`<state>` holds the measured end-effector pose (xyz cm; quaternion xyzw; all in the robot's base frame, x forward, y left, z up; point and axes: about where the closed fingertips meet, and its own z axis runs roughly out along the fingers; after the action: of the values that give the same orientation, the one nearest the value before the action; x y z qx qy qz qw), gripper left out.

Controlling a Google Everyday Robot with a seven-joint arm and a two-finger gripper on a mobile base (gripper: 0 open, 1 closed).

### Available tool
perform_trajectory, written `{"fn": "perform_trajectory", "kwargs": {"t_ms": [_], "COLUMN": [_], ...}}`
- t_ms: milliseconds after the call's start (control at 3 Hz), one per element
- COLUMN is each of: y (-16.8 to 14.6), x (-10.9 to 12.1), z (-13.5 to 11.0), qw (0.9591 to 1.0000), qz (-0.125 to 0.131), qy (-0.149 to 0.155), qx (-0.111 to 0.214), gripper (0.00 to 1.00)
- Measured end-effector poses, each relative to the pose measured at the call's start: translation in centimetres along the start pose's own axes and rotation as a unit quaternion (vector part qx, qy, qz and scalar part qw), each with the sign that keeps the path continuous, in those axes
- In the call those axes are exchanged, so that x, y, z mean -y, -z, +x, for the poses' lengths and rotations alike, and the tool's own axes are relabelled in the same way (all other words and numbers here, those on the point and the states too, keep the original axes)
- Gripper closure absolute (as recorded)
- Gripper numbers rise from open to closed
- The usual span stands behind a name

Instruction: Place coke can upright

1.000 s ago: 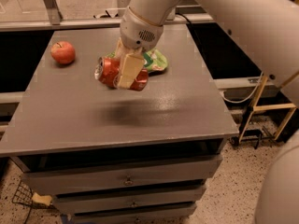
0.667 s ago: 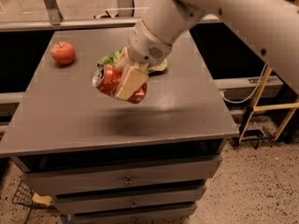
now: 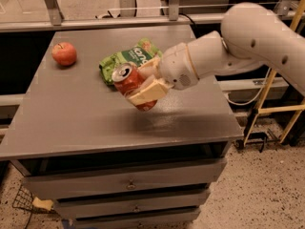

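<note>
The coke can (image 3: 129, 84) is red-orange with a silver top that faces up and to the left. It is tilted and held in the air above the middle of the grey table (image 3: 71, 118). My gripper (image 3: 146, 84) is shut on the can, with one cream finger (image 3: 148, 92) across its front side and the other behind it. The white arm reaches in from the right.
A red apple (image 3: 64, 53) sits at the table's back left. A green chip bag (image 3: 125, 57) lies at the back middle, just behind the can. Drawers are below the tabletop. A wooden frame (image 3: 279, 106) stands at the right.
The arm has swung round so that it now comes in from the right. The can has turned from lying sideways toward upright, its silver top now facing up and left.
</note>
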<state>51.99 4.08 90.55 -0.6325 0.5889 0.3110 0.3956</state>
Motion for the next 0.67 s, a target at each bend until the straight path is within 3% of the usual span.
{"fn": "perform_trajectory", "kwargs": {"t_ms": [333, 667], "y": [2.1, 3.1], "x": [2.3, 3.1], "z": [0.6, 0.6], "qw": [0.9888, 0.9762], "qz": [0.096, 0.138], "qy": [-0.002, 0.001], "qx": [0.114, 0.167], "gripper": [1.0, 1.0]}}
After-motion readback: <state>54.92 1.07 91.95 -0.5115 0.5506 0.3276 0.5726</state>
